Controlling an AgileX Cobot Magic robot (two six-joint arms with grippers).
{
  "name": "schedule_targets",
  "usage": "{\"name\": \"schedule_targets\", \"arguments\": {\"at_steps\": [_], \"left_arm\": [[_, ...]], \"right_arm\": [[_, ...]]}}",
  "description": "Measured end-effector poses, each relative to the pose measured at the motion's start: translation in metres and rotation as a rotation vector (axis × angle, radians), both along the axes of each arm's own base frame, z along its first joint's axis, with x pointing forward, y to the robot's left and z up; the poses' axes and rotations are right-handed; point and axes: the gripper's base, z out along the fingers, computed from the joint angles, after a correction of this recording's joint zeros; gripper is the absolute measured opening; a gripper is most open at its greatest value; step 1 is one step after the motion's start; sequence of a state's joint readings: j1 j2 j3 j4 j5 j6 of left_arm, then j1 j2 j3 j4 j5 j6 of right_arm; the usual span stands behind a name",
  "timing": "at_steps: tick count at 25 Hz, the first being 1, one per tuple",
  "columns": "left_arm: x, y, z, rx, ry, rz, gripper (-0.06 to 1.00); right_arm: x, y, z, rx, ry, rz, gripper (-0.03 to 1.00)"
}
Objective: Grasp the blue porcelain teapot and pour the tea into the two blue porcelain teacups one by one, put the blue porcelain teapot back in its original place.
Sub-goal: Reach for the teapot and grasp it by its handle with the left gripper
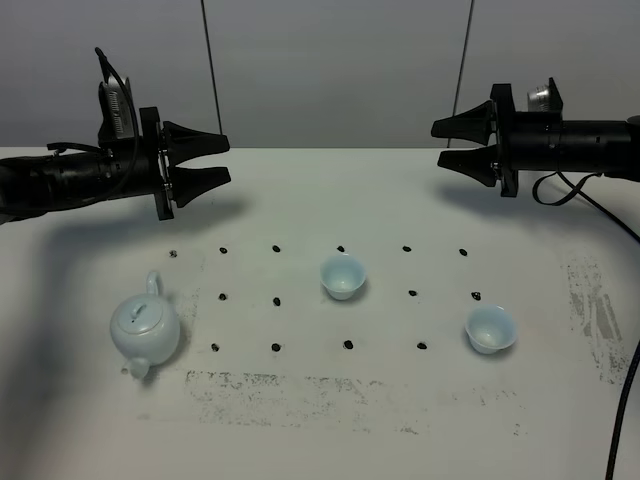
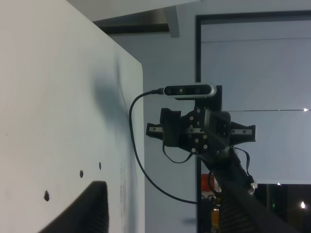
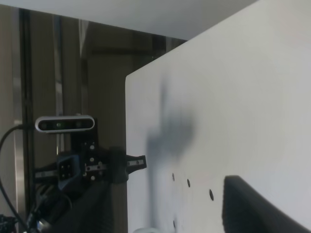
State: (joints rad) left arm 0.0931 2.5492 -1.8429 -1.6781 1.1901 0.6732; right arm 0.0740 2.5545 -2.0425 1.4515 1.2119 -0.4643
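The blue porcelain teapot [image 1: 145,328] stands on the white table at the front left, lid on, spout toward the front edge and handle toward the back. One blue porcelain teacup [image 1: 343,275] stands upright at the table's middle. The other teacup [image 1: 490,329] stands at the front right. My left gripper [image 1: 228,158] hovers high above the back left, open and empty, pointing right. My right gripper [image 1: 437,143] hovers high above the back right, open and empty, pointing left. Two dark fingers show in the left wrist view and two fingers [image 3: 257,206] in the right wrist view.
Rows of small black dots [image 1: 277,300] mark the table [image 1: 300,200]. Scuffed grey patches [image 1: 300,395] lie near the front edge and at the right. A black cable [image 1: 625,400] hangs from the right arm along the right edge.
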Motion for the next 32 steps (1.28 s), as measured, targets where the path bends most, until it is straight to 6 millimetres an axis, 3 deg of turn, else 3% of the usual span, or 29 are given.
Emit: {"name": "schedule_targets", "arguments": {"at_steps": [10, 14, 19, 25, 32], "left_arm": [[0.000, 0.000, 0.000, 0.004, -0.010, -0.001, 0.52], [0.003, 0.000, 0.004, 0.039, -0.106, -0.009, 0.52], [0.014, 0.001, 0.030, 0.200, -0.320, -0.098, 0.52], [0.021, 0.006, 0.049, 0.464, -0.420, -0.211, 0.52], [0.029, 0.015, 0.063, 0.729, -0.355, -0.193, 0.52]], "right_arm": [[0.001, 0.000, 0.001, -0.010, -0.054, 0.012, 0.48], [0.006, 0.000, 0.017, -0.039, -0.247, 0.047, 0.48], [0.015, 0.001, 0.049, -0.086, -0.538, 0.091, 0.48], [0.017, -0.005, 0.062, -0.343, -0.718, 0.221, 0.48], [0.017, -0.033, 0.067, -0.797, -0.556, 0.251, 0.48]]}}
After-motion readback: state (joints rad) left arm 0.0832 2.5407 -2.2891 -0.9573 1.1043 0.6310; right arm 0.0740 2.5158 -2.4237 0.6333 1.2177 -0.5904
